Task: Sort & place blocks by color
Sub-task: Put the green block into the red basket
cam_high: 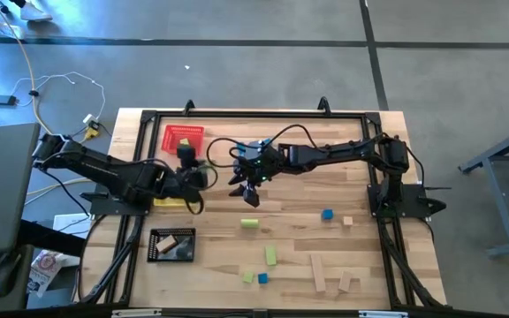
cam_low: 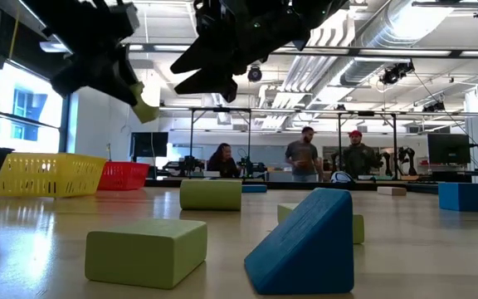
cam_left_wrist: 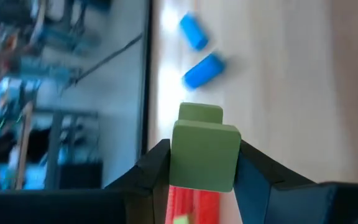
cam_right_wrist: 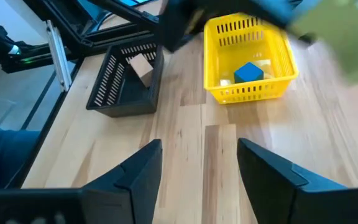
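Note:
My left gripper (cam_high: 199,182) hangs over the table's left part, near the yellow tray (cam_right_wrist: 252,26), shut on a light green block (cam_left_wrist: 204,155); the low view shows that green block (cam_low: 145,108) high above the table. My right gripper (cam_right_wrist: 199,168) stands open and empty in the air beside it, toward the table's middle (cam_high: 250,183). A blue block (cam_right_wrist: 248,72) lies in the yellow tray and a tan block (cam_right_wrist: 140,67) in the black tray (cam_right_wrist: 114,87). Loose green (cam_high: 250,223), blue (cam_high: 327,214) and tan (cam_high: 318,272) blocks lie on the near half of the table. My left gripper pinches the green block by two opposite sides (cam_left_wrist: 178,155) between its two fingers (cam_left_wrist: 157,168). The fingers come from the table's left, slanting downward. The block is lifted clear of the table and the trays, sticking out beyond the fingertips.
A red tray (cam_high: 184,139) stands at the far left of the table. Two blue blocks (cam_left_wrist: 202,70) lie on the wood beyond my left gripper. The two arms are close together over the table's left middle. People (cam_low: 305,154) stand in the room beyond.

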Controlling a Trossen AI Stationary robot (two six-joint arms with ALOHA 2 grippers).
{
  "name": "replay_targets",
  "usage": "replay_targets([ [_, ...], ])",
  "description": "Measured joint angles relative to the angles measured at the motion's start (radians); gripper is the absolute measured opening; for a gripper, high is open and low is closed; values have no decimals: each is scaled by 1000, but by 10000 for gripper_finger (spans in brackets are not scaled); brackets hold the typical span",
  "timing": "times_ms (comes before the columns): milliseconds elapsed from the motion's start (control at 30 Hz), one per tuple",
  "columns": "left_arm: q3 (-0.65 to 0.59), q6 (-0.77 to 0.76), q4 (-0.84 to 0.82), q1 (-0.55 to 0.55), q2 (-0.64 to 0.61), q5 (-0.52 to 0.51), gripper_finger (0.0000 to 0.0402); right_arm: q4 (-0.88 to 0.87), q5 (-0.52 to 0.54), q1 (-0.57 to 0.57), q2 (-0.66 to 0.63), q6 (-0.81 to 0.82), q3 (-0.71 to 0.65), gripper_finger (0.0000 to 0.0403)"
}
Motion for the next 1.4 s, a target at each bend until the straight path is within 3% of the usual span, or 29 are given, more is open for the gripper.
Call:
replay_targets([
  [333,0,-143,-97,273,0,17,113,-11,0,0,0,0,0,194],
  [567,0,-156,-97,481,0,184,113,-13,0,1,0,-2,0,194],
  [800,0,-187,-83,645,0,278,113,-13,0,1,0,-3,0,194],
  [1067,0,-238,-52,740,0,291,113,-14,0,1,0,-2,0,194],
  [1400,0,-237,-51,769,0,292,117,-32,0,2,0,-3,0,194],
])
